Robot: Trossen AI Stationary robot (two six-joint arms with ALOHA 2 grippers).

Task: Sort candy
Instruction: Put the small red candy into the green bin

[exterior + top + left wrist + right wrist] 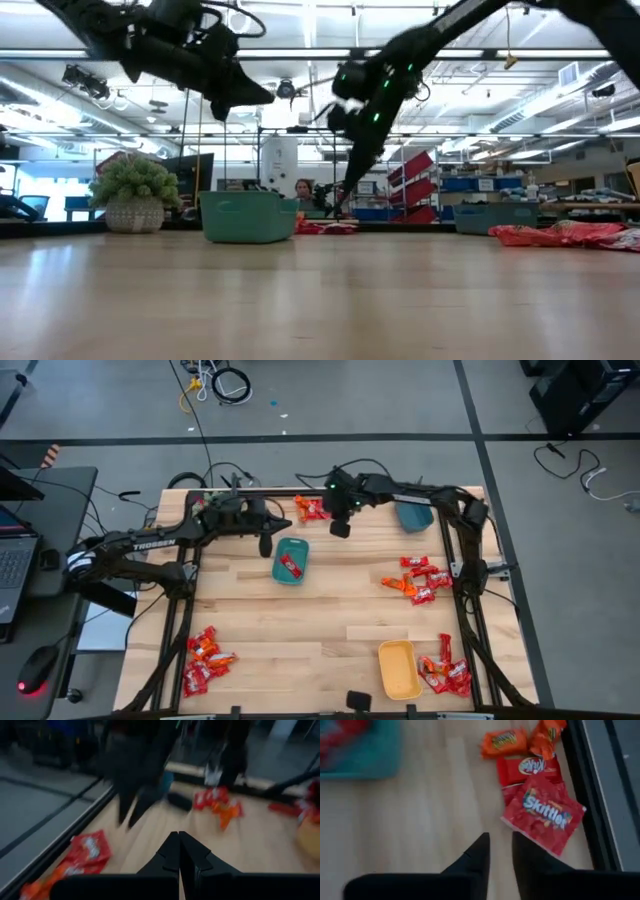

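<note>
Currently: right gripper [500,851], fingers nearly together, pinching nothing, hovers just beside the far-edge candy [543,815] pile; red Skittles packet lies ahead, slightly to one side, long axis diagonal. Left gripper [179,851] pressed shut, empty, farther off near teal tray [291,573]

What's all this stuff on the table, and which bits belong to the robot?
Candy piles: five, red and orange wrappers; far edge, right side, near-right corner, near-left corner, plus one red pack in the teal tray.
Skittles pack: one, red, in the far-edge pile.
Teal tray: one, table's middle.
Blue tray: one, far right.
Yellow tray: one, near edge.
Green plant: one, in a pale pot, far left.
Left gripper: dark, shut, empty, beside the teal tray.
Right gripper: dark, narrow gap, empty, by the far-edge pile.
</note>
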